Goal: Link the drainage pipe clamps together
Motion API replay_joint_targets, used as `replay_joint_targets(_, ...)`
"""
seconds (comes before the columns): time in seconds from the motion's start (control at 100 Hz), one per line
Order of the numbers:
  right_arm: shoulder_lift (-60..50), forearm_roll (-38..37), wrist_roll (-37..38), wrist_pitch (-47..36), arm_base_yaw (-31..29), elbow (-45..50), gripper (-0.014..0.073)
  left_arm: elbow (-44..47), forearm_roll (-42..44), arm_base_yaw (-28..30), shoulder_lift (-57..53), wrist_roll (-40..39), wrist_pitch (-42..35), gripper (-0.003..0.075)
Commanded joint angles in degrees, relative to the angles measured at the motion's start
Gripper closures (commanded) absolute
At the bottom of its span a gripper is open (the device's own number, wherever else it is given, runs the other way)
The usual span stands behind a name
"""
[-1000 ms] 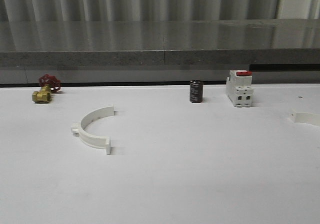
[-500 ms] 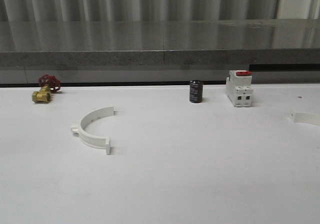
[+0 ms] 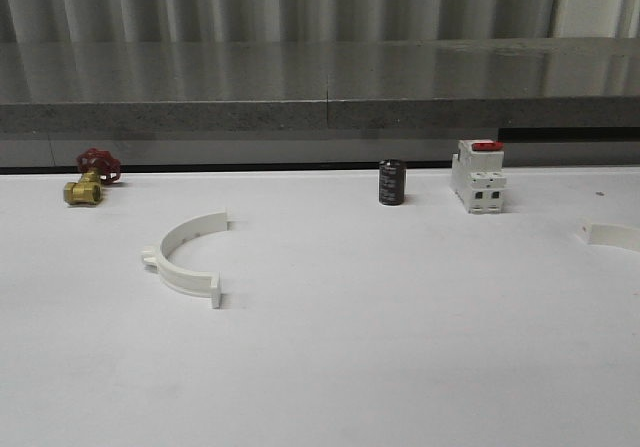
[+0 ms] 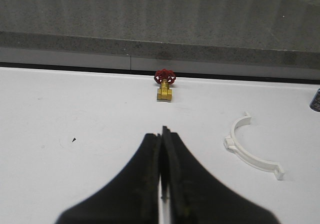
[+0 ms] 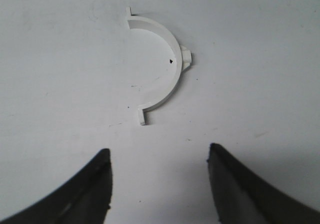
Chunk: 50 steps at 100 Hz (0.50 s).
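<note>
One white half-ring drainage pipe clamp [image 3: 185, 279] lies flat on the left part of the white table, its open side facing right. The other clamp [image 3: 612, 235] lies at the table's right edge, partly cut off in the front view. My left gripper [image 4: 163, 132] is shut with nothing in it, and the left clamp [image 4: 250, 158] lies off to its side. My right gripper [image 5: 159, 153] hangs open above the table, and the right clamp [image 5: 183, 61] lies just beyond its fingertips, apart from them.
At the back of the table stand a brass valve with a red handle [image 3: 90, 177], a small black cylinder [image 3: 392, 183] and a white boxy switch with a red top [image 3: 478, 176]. A grey stone ledge [image 3: 320, 117] runs behind them.
The clamp at the right edge looks the same in the front view as a second ago. Nothing on the table has moved.
</note>
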Motion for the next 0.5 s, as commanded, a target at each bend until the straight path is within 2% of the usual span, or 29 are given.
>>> replay_joint_targets(0.0,3.7,0.1,-0.4,-1.2,0.0,-4.2,0.0065,-1.5,0.2,0.1,0.7,-0.5,-4.6,0.0741)
replay_joint_targets(0.49,30.3,0.4,-0.4,3.4,-4.2,-18.1,0.0065,-1.5,0.2,0.1,0.7,-0.5,-4.6,0.0741)
